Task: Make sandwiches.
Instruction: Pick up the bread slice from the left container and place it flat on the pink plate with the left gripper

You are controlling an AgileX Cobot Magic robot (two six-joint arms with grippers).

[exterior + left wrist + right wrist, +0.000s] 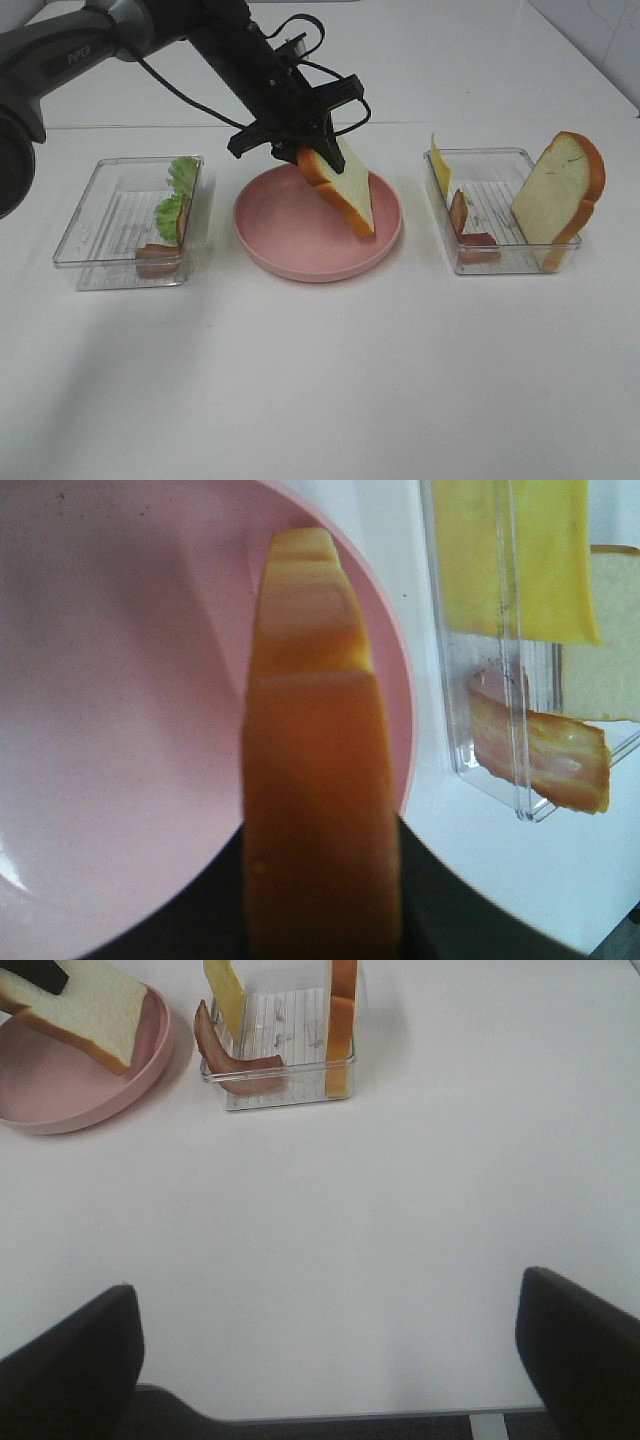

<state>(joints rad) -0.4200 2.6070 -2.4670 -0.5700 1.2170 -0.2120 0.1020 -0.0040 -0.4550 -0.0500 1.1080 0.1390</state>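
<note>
Tilted bread slice [345, 195] over pink plate [290, 262], mid tabletop [320, 380], top crust pinched in left hand [318, 152]; low corner's contact with plate unclear. Right tray [500, 266]: second bread slice [560, 195] upright, cheese slice [440, 166], right bacon strip [460, 212]. Left tray [110, 268]: lettuce [178, 195], left bacon strip [158, 252]. Left wrist view: crust edge-on, fingers lost in dark blur. Right hand [325, 1295] spread wide over near tabletop, seen only from own wrist view.

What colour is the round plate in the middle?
The plate is pink; it shows best in the exterior high view.
</note>
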